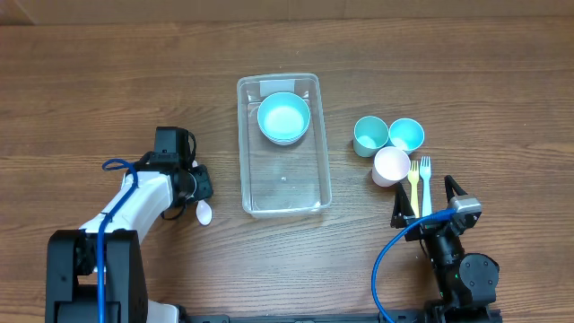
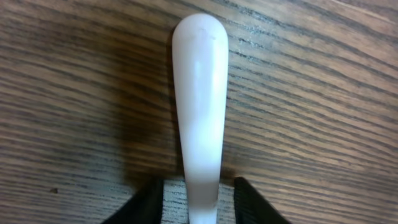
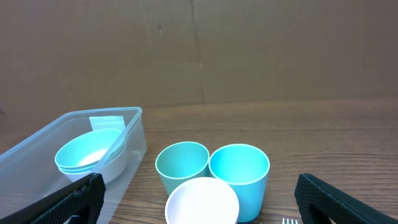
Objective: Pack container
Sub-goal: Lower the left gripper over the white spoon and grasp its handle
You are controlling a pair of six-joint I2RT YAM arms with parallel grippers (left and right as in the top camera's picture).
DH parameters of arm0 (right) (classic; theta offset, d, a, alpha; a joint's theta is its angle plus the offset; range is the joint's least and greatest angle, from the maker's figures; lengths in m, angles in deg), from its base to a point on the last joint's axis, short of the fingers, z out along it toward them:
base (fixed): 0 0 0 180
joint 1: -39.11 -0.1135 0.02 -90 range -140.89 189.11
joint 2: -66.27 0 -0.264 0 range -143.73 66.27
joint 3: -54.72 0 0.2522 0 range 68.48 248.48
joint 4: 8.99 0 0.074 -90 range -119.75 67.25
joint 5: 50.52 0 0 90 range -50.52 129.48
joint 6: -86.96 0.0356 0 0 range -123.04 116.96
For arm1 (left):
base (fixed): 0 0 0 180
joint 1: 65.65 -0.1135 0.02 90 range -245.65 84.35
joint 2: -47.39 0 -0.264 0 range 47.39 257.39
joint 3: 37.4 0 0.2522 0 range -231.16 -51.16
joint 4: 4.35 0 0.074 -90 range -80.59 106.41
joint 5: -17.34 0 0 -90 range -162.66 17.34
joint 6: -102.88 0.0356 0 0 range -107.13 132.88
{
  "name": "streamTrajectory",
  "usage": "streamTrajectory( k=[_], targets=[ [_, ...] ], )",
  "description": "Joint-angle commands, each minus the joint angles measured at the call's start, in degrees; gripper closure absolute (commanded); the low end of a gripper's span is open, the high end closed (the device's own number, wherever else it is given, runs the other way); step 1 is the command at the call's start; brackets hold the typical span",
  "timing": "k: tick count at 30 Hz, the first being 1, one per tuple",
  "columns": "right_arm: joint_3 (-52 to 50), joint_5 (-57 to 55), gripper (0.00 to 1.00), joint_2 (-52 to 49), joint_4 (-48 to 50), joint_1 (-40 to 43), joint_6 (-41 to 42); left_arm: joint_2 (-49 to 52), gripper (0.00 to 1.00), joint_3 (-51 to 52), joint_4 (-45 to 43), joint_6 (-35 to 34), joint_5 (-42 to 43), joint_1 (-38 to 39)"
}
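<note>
My left gripper (image 1: 199, 193) sits low over the table (image 1: 108, 99), left of the container (image 1: 316, 179). Its two dark fingers (image 2: 146, 208) stand partly closed on either side of the one white spoon (image 2: 200, 93). The left wrist view shows a sliver of wood between each finger and the spoon, so I cannot tell whether they are actually pinching it. The left arm comes up from its base at the near left corner, white link angled toward the centre, a blue cable along it.

The single clear container is in the middle of the table, its long side running away from me. In its far end sits a nested stack of light-blue bowls (image 1: 283, 118). From the right wrist view I count at least two rims.

Right of it are three cups clustered close together: two teal cups (image 1: 369, 135) side by side and one white cup (image 1: 391, 166) just in front of them. Next come two forks lying parallel beside the white cup, one yellow fork (image 1: 413, 184) and one pale blue fork (image 1: 426, 179), their tines pointing away from me.

My right gripper (image 1: 429, 205) is at the near ends of the forks with its jaws spread wide, holding nothing. Its arm is folded close above its base.

The surface is brown wood grain, and a plain brown wall (image 3: 249, 50) stands behind it.
</note>
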Motion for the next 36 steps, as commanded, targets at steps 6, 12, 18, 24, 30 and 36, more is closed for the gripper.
streamTrajectory(
  k=[6,12,18,24,30,36],
  targets=[
    [-0.6,-0.5,0.00,0.5,0.3,0.2,-0.2,1.6,0.80,-4.2,3.5,1.3,0.0,-0.2],
    [-0.6,-0.5,0.00,0.5,0.3,0.2,-0.2,1.6,0.83,-7.2,6.2,2.1,0.0,-0.2],
    [-0.6,-0.5,0.00,0.5,0.3,0.2,-0.2,1.6,0.72,-8.8,7.7,2.5,0.0,-0.2],
    [-0.6,-0.5,0.00,0.5,0.3,0.2,-0.2,1.6,0.48,-7.8,10.7,2.5,-2.2,-0.2],
    [-0.6,-0.5,0.00,0.5,0.3,0.2,-0.2,1.7,0.48,-5.6,8.4,2.5,-2.6,-0.2],
    [-0.6,-0.5,0.00,0.5,0.3,0.2,-0.2,2.1,0.52,-5.6,7.2,2.5,-2.5,-0.2]
  ],
)
